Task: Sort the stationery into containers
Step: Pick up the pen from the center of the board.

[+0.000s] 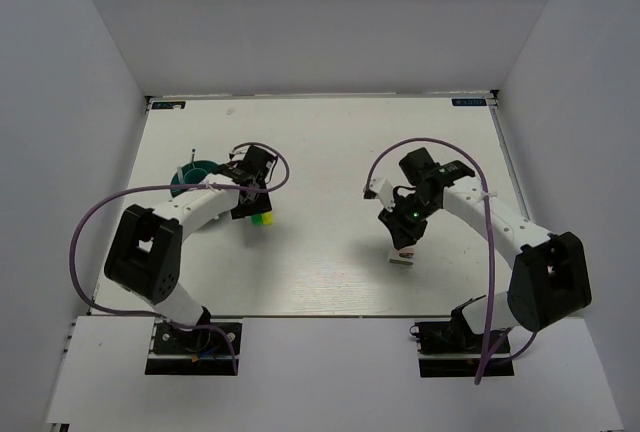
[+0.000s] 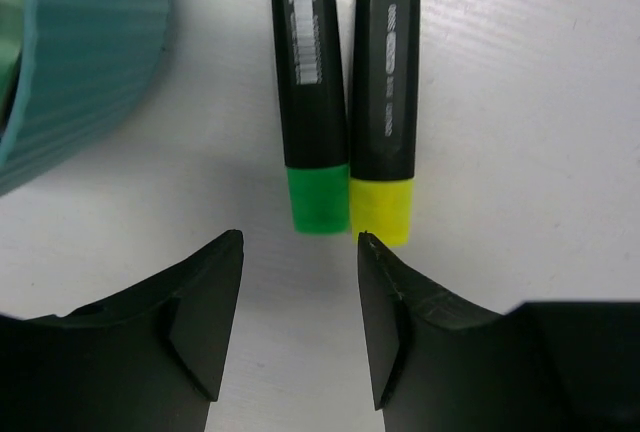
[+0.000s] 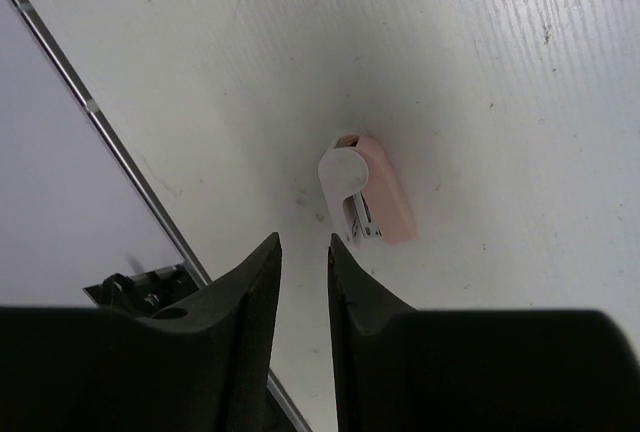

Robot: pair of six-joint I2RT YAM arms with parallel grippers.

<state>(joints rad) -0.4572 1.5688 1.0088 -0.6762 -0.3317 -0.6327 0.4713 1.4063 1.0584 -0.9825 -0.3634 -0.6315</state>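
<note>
Two black markers lie side by side on the white table, one with a green end and one with a yellow end. My left gripper is open and empty just short of their coloured ends; from above it is beside the round teal holder. The holder's ribbed wall is at the left of the left wrist view. A thin pen stands in the holder. The pink-and-white block lies just beyond my right gripper, whose jaws are a narrow gap apart and empty.
White walls close the table in on the left, back and right. A metal strip along the table's near edge runs close to the right gripper. The block also shows from above, below the right gripper.
</note>
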